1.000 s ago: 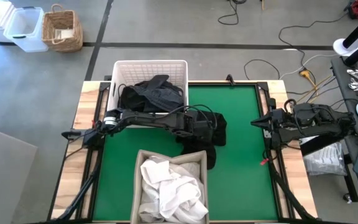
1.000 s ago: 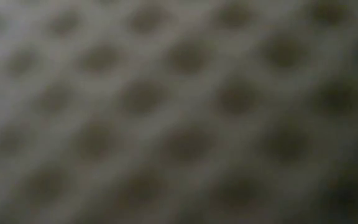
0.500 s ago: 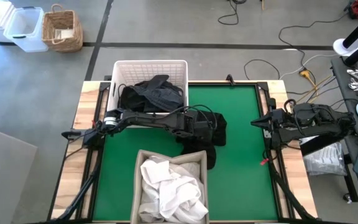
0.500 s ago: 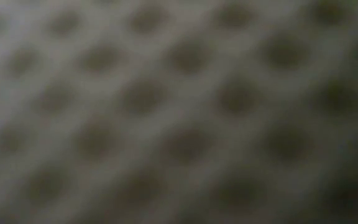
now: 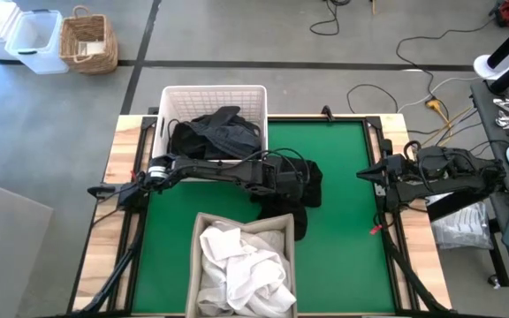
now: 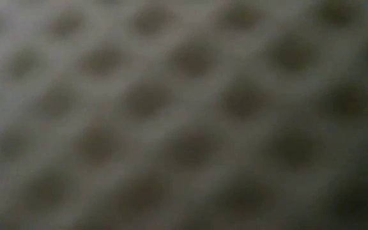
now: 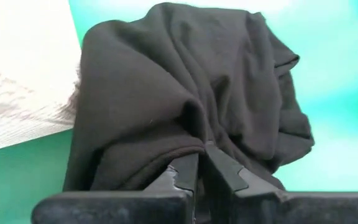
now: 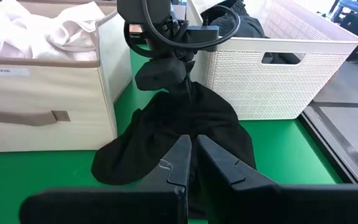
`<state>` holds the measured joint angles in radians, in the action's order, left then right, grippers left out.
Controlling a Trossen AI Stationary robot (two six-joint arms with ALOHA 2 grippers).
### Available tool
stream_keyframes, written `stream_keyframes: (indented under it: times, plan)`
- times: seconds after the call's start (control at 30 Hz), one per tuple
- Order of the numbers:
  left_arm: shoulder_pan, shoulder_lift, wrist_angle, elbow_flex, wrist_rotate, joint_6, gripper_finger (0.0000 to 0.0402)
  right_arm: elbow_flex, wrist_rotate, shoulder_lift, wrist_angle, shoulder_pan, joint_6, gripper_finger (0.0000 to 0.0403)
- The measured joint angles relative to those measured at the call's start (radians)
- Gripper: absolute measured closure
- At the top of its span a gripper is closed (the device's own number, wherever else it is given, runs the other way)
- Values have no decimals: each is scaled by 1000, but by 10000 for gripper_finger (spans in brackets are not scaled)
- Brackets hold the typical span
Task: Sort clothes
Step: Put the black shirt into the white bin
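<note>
A black garment (image 5: 297, 190) lies heaped on the green mat (image 5: 343, 221), between the white basket (image 5: 173, 95) and the beige bin (image 5: 198, 231). Its near end rests against the bin's far corner. My left gripper (image 7: 201, 157) stands over the heap, shut on it; the right wrist view shows this gripper (image 8: 187, 92) on the garment (image 8: 185, 134) too. More dark clothes (image 5: 215, 134) fill the basket, and white clothes (image 5: 241, 265) fill the bin. My right gripper (image 8: 191, 152) waits shut and with nothing in it at the table's right edge (image 5: 367, 175). My left gripper pinches a raised fold (image 7: 194, 138) on top of the black garment between its two fingers (image 7: 185, 171). The fingers slant down from the table's left. The garment rises to a peak (image 8: 189, 99) at the fingertips, and the remainder lies slack on the mat.
The basket stands at the mat's far left, the bin at its near middle. Bare green mat (image 5: 347, 159) lies to the right of the garment. A blurred surface with holes fills the low view. Beyond the table stand a wicker basket (image 5: 89, 41) and a plastic box (image 5: 38, 40).
</note>
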<state>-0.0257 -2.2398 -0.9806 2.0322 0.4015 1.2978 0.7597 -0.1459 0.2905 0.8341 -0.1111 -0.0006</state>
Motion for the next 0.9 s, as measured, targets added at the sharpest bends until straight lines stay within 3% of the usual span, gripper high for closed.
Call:
stream_keyframes:
  times: [0.23,0.5,0.9]
  plan:
    - [-4,-1,50,23,-36,-38,401,0,0,0,28,0,7,385]
    - [-29,-2,-7,107,-24,-60,401,0,0,0,35,0,7,385]
    - [-69,-1,-96,271,57,-153,401,0,0,0,29,0,7,385]
